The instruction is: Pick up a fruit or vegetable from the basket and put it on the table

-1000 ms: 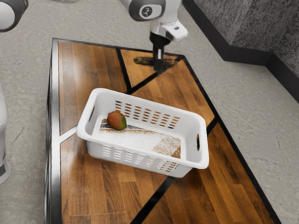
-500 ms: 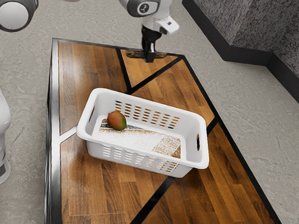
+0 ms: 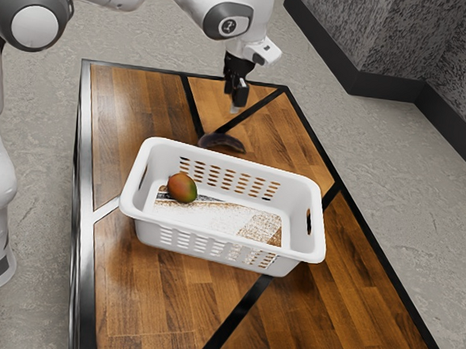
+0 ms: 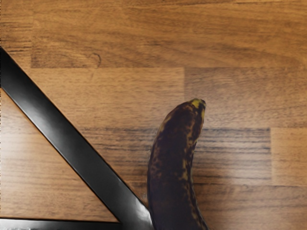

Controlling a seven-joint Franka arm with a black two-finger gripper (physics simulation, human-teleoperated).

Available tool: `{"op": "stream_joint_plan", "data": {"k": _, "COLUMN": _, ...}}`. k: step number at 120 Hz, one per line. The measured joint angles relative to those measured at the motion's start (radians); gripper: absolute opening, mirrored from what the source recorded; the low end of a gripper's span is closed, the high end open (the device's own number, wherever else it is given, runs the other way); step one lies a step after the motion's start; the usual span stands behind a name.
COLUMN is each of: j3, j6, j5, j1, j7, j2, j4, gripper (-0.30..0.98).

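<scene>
My gripper [image 3: 236,103] is above the far part of the table, open, with nothing between its fingers. Below it is a dark, brown-speckled banana [image 3: 221,142], separate from the fingers and just beyond the basket's far rim. Whether the banana rests fully on the table [image 3: 290,138] I cannot tell. The wrist view has the curved banana [image 4: 173,167] against the wood, its yellowish tip visible and its other end cut off. Inside the white basket [image 3: 249,169], a red-green mango [image 3: 182,188] lies near the end toward the exterior view's left.
Black strips [image 3: 232,321] cross the wooden tabletop. One black strip [image 4: 72,143] runs beside the banana in the wrist view. A grey textured wall [image 3: 399,42] stands beyond the table at the exterior view's upper right.
The banana, held in my gripper before, has been let go and is now lower and nearer the basket. My fingers have opened and my hand has turned. The mango and basket have stayed put.
</scene>
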Motion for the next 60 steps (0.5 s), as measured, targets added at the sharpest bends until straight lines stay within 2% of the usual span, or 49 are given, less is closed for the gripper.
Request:
{"op": "stream_joint_plan", "data": {"k": 38, "j3": -0.003, "j6": -0.006, "j5": -0.003, "j1": 0.02, "j7": -0.008, "j2": 0.0, "j4": 0.003, "gripper": 0.67}}
{"op": "stream_joint_plan", "data": {"k": 50, "j3": -0.024, "j6": -0.023, "j5": -0.006, "j1": 0.045, "j7": -0.01, "j2": 0.001, "j4": 0.051, "gripper": 0.68}}
{"op": "stream_joint_plan", "data": {"k": 60, "j3": -0.038, "j6": -0.045, "j5": -0.045, "j1": 0.059, "j7": -0.011, "j2": -0.005, "j4": 0.074, "gripper": 0.68}}
